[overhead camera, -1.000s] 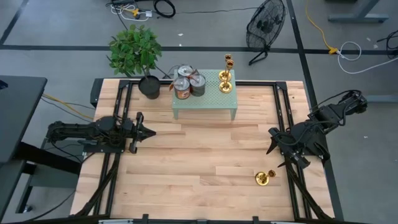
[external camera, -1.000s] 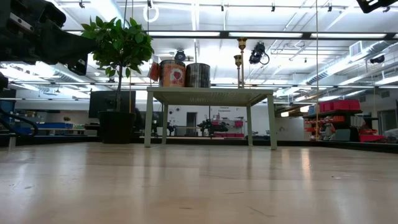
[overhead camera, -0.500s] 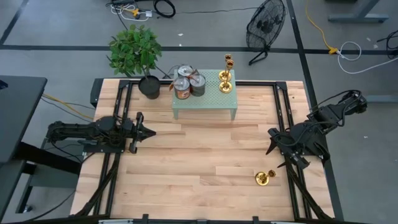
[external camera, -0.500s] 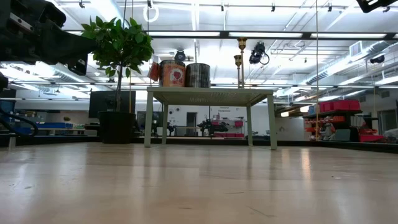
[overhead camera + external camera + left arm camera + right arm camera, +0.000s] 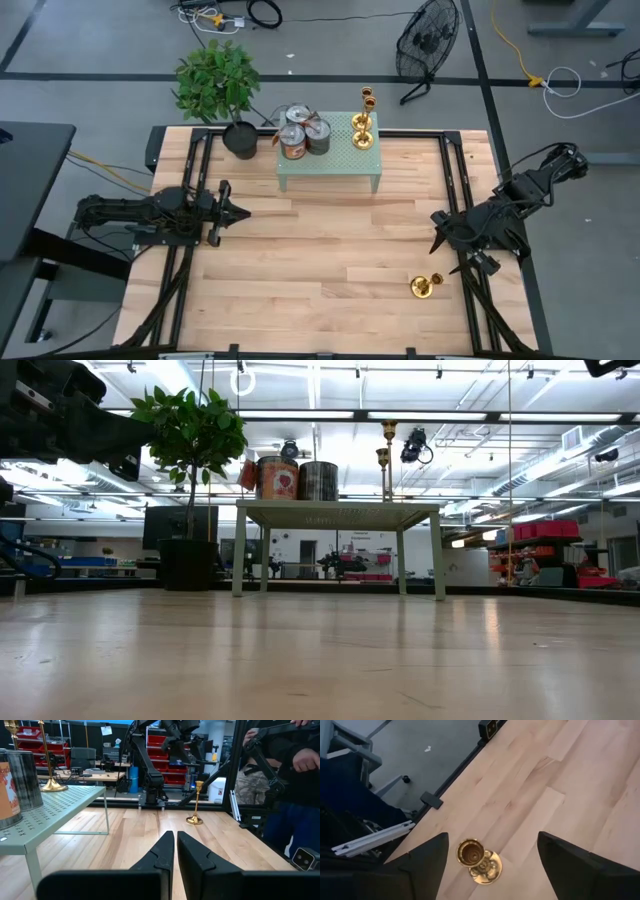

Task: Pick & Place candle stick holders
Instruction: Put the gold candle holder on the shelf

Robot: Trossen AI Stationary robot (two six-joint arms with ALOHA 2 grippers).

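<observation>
High view: a pale wood-plank bench (image 5: 330, 260) on grey floor. One brass candle stick holder (image 5: 424, 287) stands upright, cup up, near the right edge. Two more (image 5: 363, 120) stand on the green stand (image 5: 330, 160). Right tool (image 5: 445, 243) spread above; left tool (image 5: 238, 212) pressed together.

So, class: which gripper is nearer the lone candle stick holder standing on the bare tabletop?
Right. The right gripper, open, hangs just above the lone candle stick holder near the table's right front. The left gripper, shut, waits far across on the left.
</observation>
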